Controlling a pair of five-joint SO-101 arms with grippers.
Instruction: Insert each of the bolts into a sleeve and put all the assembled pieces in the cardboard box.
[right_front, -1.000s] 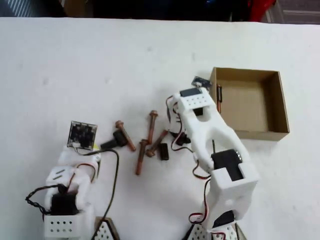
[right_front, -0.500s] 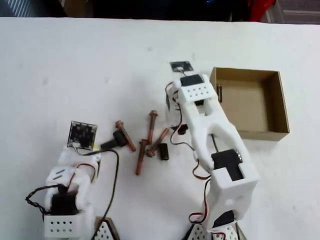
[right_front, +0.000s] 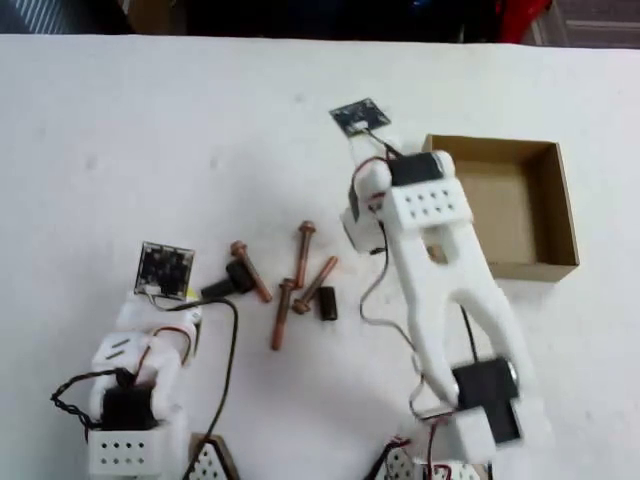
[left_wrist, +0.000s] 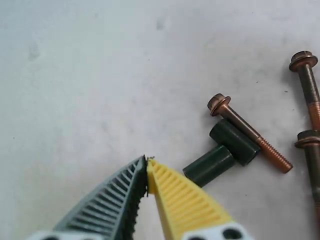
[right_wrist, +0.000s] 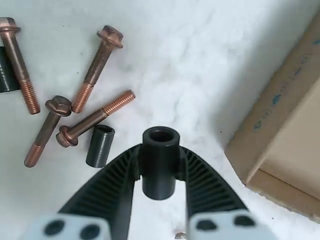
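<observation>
1. The left gripper (left_wrist: 146, 172) sits low over the table by its own base, jaws together on nothing. Just past its tips lie two dark sleeves (left_wrist: 209, 165), touching a bolt (left_wrist: 248, 134) that lies flat.
2. Farther out, three more bolts (right_front: 303, 250) lie loose in a fan, with a spare sleeve (right_front: 327, 304) just beside them. One bolt joined to a sleeve already lies in the box, so I judge a later assembly to be the step in hand.
3. Beyond them, the right gripper (right_wrist: 160, 150) hangs over the table between the bolts and the box, jaws clamped on a held sleeve (right_wrist: 160, 167). Its long axis stands near upright, open bore pointing up at the wrist camera.
4. The next move calls for a bolt's threaded end lined up along that axis. The bolts lie flat, so probably the left arm must lift one.
5. Farthest, the cardboard box (right_front: 520, 268) stands open side up.
</observation>
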